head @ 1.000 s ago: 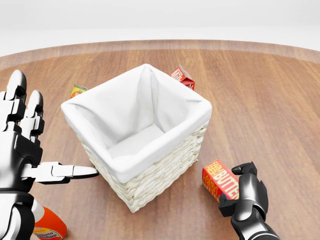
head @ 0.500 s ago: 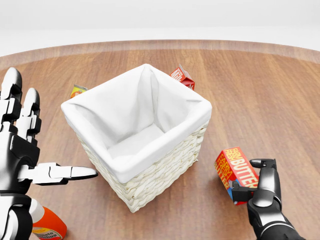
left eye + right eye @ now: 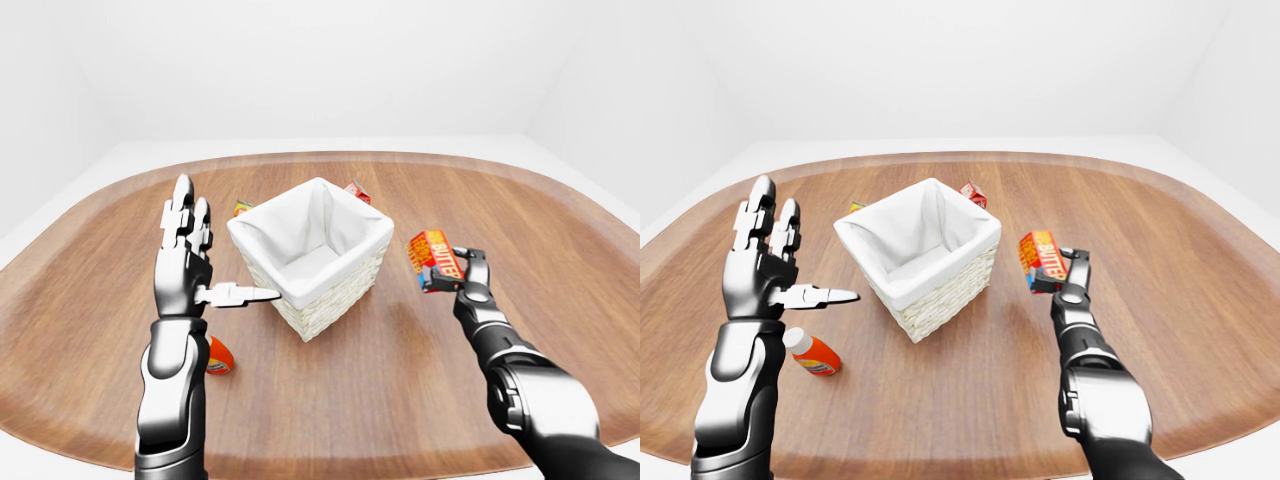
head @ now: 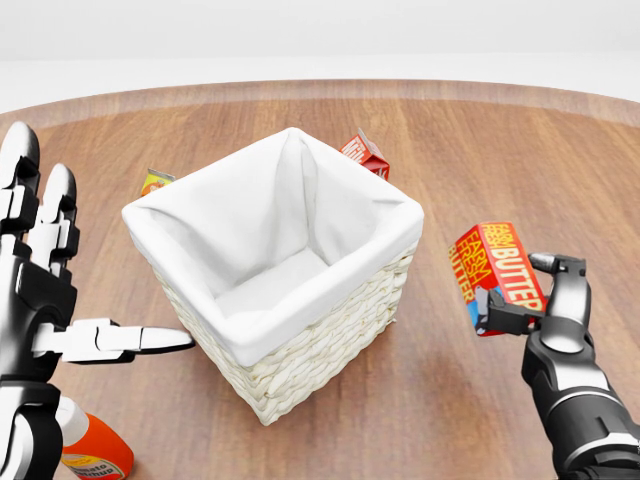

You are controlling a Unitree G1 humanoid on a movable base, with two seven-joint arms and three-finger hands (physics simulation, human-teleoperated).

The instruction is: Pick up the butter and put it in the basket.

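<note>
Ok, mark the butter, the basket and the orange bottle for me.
butter (image 4: 497,262), head view, on its printed red face.
basket (image 4: 330,345), head view, on the woven wall facing the camera.
orange bottle (image 3: 817,357), right-eye view, on its orange body.

The butter (image 4: 497,268) is red with yellow lettering; the basket (image 4: 330,335) is cream wicker (white cloth lining); the table (image 4: 520,160) is brown woodgrain.
</note>
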